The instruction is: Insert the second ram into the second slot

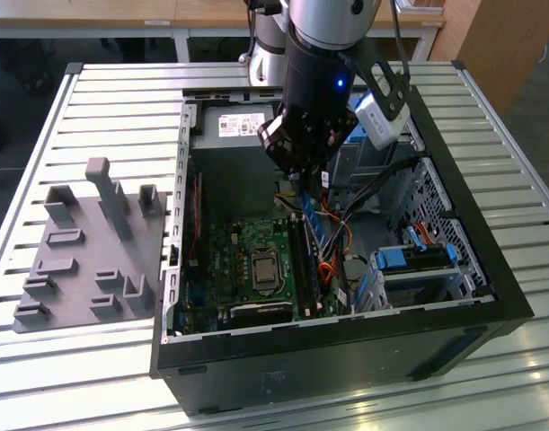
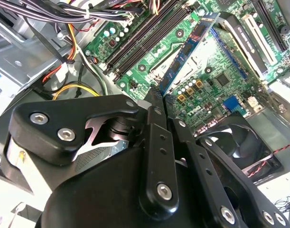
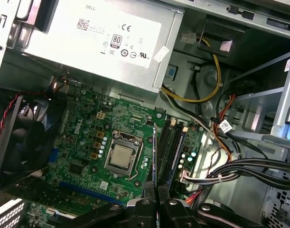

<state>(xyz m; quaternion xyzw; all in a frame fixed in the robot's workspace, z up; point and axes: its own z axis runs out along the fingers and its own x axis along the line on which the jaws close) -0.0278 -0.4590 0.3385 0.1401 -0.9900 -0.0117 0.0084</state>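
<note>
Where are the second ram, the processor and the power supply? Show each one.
second ram [image 2: 188, 51], second wrist view, middle of the blue board.
processor [image 3: 122, 156], first wrist view, centre of its metal lid.
power supply [image 3: 95, 45], first wrist view, its labelled face.

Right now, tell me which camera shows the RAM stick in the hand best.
The second wrist view: the RAM stick shows its flat blue face with chips, running out from the hand. The first wrist view shows it edge-on, a thin blue line. The exterior view shows a narrow blue strip below the hand.
</note>
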